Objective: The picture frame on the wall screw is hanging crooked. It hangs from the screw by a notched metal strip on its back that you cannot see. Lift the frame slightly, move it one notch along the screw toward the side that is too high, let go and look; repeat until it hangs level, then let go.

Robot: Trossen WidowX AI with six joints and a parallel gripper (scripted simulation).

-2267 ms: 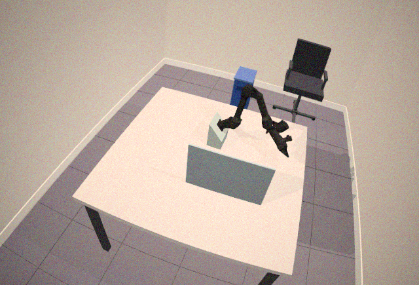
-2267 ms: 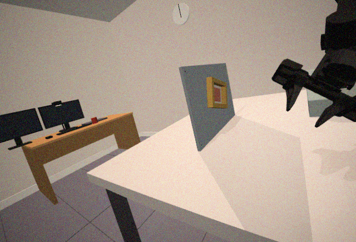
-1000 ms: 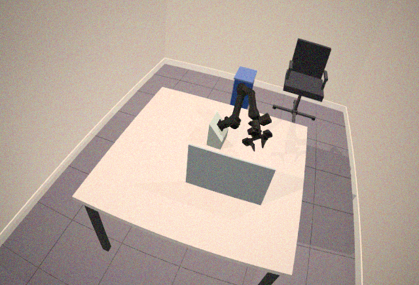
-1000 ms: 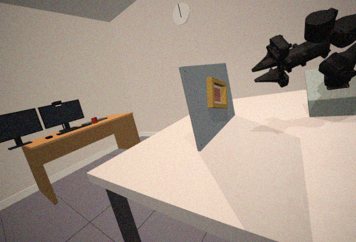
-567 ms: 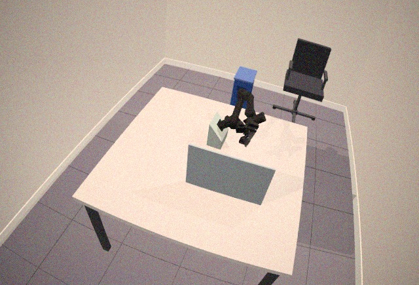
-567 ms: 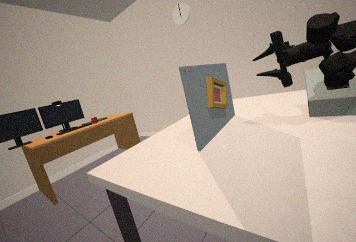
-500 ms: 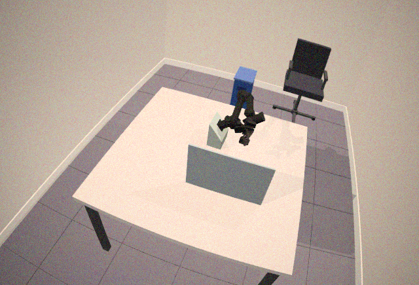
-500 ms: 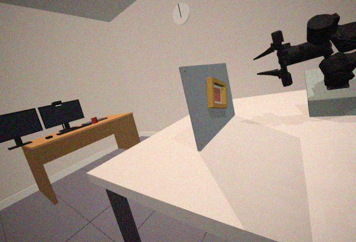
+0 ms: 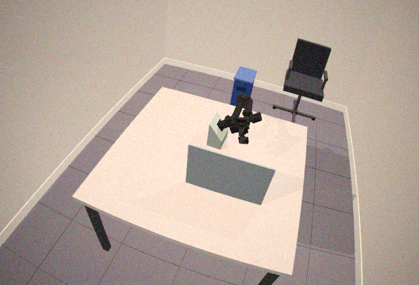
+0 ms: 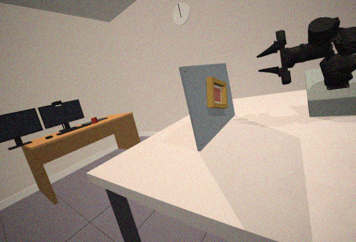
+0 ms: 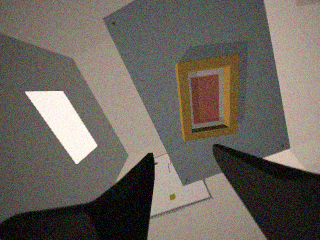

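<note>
The yellow picture frame (image 10: 210, 92) (image 11: 184, 112) with a red picture hangs on the front of the upright blue-grey panel (image 9: 230, 177) (image 10: 195, 104) (image 11: 150, 60). It is crooked against the panel's edges: as seen from the front, its left side is higher and its right side lower. In the exterior view, the left side is the one nearer the camera. The screw and the notched strip are hidden behind the frame. My gripper (image 10: 258, 63) (image 11: 182, 153) is open and empty. It points at the panel from in front, clear of the frame, with its fingers one above the other.
The panel stands on the white table (image 9: 145, 160) (image 10: 161, 158). A pale green wedge-shaped block (image 9: 214, 137) (image 10: 330, 107) stands under the arm's base. A blue cabinet (image 9: 242, 87) and a black chair (image 9: 303, 84) are beyond the table. A wooden desk (image 10: 86, 137) with monitors is farther off.
</note>
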